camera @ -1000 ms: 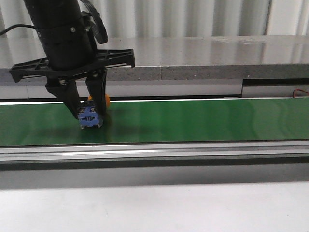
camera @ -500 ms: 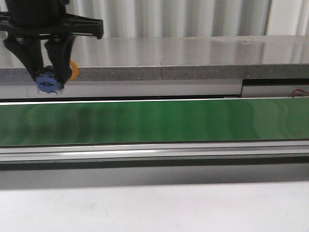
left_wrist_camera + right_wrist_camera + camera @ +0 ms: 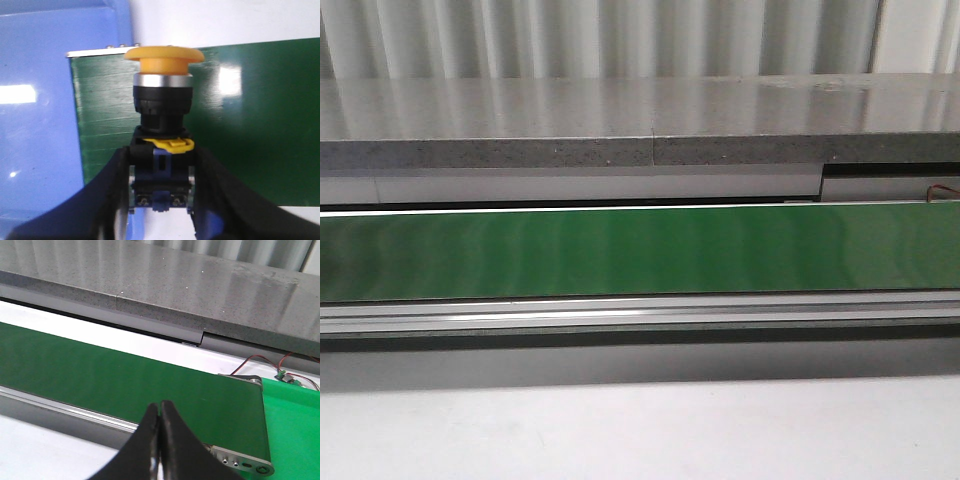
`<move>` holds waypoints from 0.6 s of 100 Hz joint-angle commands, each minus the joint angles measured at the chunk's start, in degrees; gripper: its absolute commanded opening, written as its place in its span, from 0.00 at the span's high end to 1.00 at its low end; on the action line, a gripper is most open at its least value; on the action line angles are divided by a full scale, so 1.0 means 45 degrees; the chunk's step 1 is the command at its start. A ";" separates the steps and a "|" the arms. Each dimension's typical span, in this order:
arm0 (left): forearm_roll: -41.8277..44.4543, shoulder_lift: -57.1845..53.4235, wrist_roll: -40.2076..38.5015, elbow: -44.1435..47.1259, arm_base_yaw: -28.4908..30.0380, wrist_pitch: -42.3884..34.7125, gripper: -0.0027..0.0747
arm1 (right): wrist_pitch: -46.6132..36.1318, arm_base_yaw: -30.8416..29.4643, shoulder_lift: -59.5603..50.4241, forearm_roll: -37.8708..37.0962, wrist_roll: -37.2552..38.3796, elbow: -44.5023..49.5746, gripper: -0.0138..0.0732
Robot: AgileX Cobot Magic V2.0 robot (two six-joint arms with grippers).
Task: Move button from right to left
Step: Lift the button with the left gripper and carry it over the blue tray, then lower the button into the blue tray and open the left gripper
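Observation:
In the left wrist view my left gripper point(image 3: 161, 172) is shut on the button point(image 3: 163, 100). Its black fingers point(image 3: 112, 185) clamp the clear-and-blue contact block. The yellow mushroom head, black collar and yellow tab stick out past the fingertips. The button hangs over the end of the green conveyor belt point(image 3: 250, 125), beside a blue surface point(image 3: 40, 125). My right gripper point(image 3: 160, 407) is shut and empty over the near rail of the belt point(image 3: 100, 375). Neither gripper nor the button shows in the front view.
The green belt point(image 3: 640, 250) runs across the front view with a metal rail point(image 3: 640, 312) before it and a grey ledge point(image 3: 640, 120) behind. In the right wrist view a bright green mat point(image 3: 295, 425) and wires point(image 3: 265, 362) lie at the belt's end.
My left gripper lifted the button off the belt, moved up and to the left, and has left the front view.

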 commanded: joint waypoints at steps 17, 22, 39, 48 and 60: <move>-0.0988 -0.0609 0.3310 -0.0376 0.3172 -0.0134 0.99 | -0.1001 -0.0008 0.0153 -0.0122 -0.0091 -0.0292 0.92; -0.0963 -0.0609 0.3543 -0.0376 0.3703 -0.0134 0.99 | -0.1001 -0.0008 0.0153 -0.0122 -0.0091 -0.0292 0.92; -0.1016 -0.0285 0.3756 -0.0376 0.5147 -0.0306 0.99 | -0.1001 -0.0008 0.0153 -0.0122 -0.0091 -0.0292 0.92; -0.1080 0.0238 0.3756 -0.0376 0.5650 -0.0859 0.99 | -0.1001 -0.0008 0.0153 -0.0122 -0.0091 -0.0292 0.92; -0.1080 0.1157 0.3756 -0.0376 0.6013 -0.0953 0.99 | -0.1001 -0.0008 0.0153 -0.0122 -0.0091 -0.0292 0.92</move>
